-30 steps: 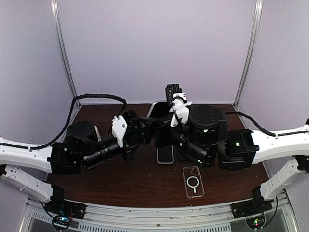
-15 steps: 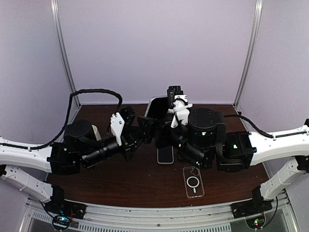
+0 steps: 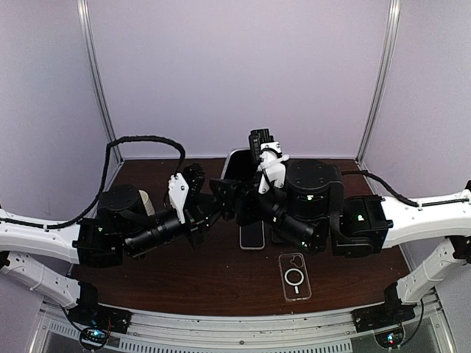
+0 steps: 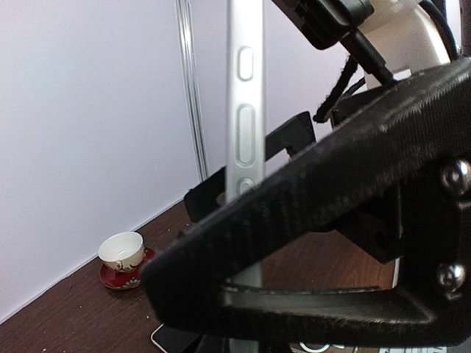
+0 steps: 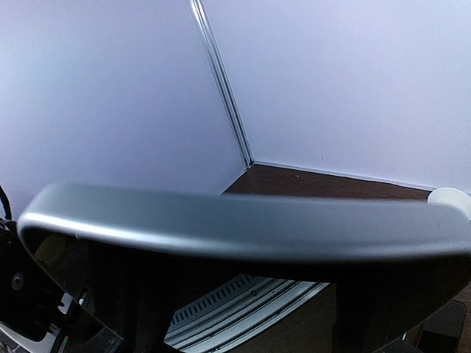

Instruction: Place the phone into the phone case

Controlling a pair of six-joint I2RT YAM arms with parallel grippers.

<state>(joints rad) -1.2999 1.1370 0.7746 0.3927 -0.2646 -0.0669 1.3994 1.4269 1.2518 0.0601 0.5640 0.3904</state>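
A silver-edged phone [image 3: 237,165] stands upright above the back middle of the table, and my right gripper [image 3: 249,200] is shut on it. Its rounded edge fills the right wrist view [image 5: 243,224]. My left gripper [image 3: 223,194] is right against the phone's left side. In the left wrist view its jaws are apart, and the phone's button edge [image 4: 243,110] runs upright between them. The clear phone case [image 3: 294,277], with a white ring on it, lies flat near the front edge. It is empty.
A second dark phone [image 3: 252,235] lies flat on the table under the grippers, just behind the case. A white cup on a red saucer [image 4: 121,254] stands by the left wall. Black cables arch over the back of both arms.
My left gripper has stayed in about the same place, at the held phone. The right gripper has lifted the phone slightly and shifted a little left.
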